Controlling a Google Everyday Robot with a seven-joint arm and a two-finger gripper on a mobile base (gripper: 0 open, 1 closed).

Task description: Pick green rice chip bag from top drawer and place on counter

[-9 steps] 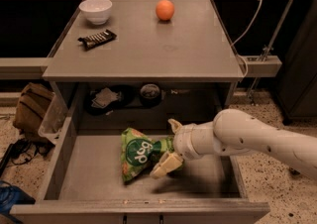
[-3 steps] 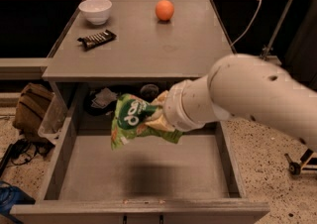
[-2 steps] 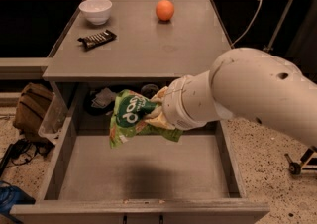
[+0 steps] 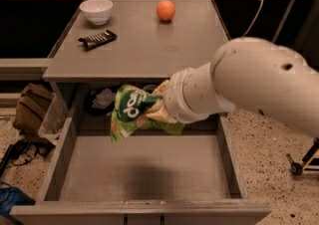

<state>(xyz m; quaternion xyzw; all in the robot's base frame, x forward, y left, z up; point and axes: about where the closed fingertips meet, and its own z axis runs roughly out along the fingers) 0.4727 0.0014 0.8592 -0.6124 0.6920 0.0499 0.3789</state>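
Bag (image 4: 130, 111) raised, clamped in end effector (image 4: 158, 106) above drawer (image 4: 149, 181)

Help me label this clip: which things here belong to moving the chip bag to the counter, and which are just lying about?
Job: bag, gripped by the claw above the open drawer; counter.
Lying about: bowl, orange and candy bar on the counter; backpack on the floor.
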